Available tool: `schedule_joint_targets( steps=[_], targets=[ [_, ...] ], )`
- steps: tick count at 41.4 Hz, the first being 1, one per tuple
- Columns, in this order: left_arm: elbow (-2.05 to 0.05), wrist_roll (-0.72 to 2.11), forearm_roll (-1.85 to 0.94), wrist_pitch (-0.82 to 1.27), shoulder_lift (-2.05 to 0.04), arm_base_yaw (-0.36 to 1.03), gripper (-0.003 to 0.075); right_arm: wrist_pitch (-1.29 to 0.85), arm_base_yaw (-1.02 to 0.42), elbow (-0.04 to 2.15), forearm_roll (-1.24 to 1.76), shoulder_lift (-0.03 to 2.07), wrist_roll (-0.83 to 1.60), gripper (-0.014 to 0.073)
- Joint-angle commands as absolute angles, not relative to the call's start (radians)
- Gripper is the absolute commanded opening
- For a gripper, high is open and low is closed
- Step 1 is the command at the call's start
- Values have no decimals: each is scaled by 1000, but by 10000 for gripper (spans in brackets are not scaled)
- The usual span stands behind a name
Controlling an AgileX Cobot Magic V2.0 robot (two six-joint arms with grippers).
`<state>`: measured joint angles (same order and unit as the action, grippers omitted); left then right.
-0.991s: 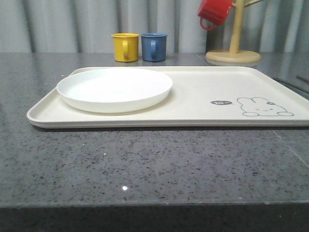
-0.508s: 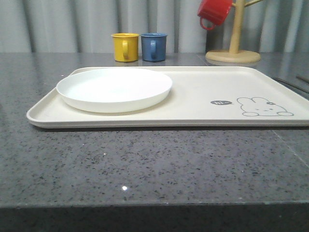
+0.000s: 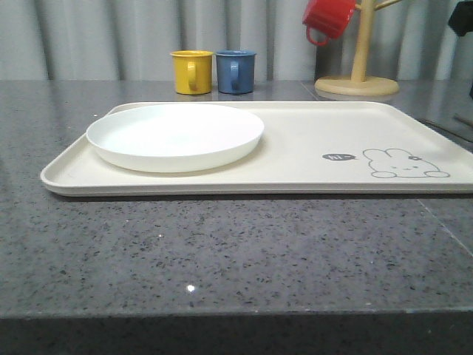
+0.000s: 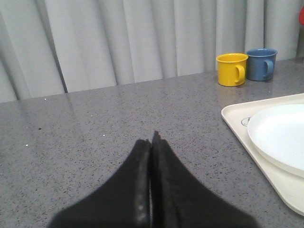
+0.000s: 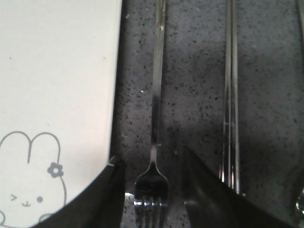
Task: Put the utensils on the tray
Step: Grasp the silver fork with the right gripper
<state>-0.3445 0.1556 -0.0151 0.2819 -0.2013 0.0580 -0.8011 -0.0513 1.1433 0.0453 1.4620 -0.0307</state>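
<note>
The cream tray point(image 3: 310, 140) lies across the counter with the round white plate point(image 3: 175, 135) on its left half. Off the tray's right edge point(image 5: 57, 71), a silver fork point(image 5: 156, 118) and a pair of metal chopsticks point(image 5: 230, 95) lie parallel on the grey counter. My right gripper point(image 5: 153, 190) is open, one finger on each side of the fork's head and not touching it. A shiny bit at that view's edge may be the spoon point(image 5: 300, 204). My left gripper point(image 4: 152, 140) is shut and empty over bare counter, left of the tray point(image 4: 237, 118) and plate point(image 4: 280, 135).
A yellow mug point(image 3: 192, 72) and a blue mug point(image 3: 236, 71) stand behind the tray. A wooden mug tree point(image 3: 358, 83) with a red mug point(image 3: 329, 18) hanging on it stands at the back right. A dark part of the right arm point(image 3: 462, 18) shows at the top right.
A dark part of the right arm has come into the front view's top right corner. The tray, plate and mugs have not moved.
</note>
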Motion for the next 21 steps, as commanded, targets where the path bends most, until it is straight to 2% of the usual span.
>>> schedule_joint_targets(
  steps=[1, 21],
  targets=[
    [-373, 151, -25, 198, -212, 66, -19, -784, -52, 1213, 52, 1490, -27, 314],
    [-373, 151, -25, 198, -212, 66, -19, -767, -53, 1262, 50, 1639, -27, 314]
  ],
)
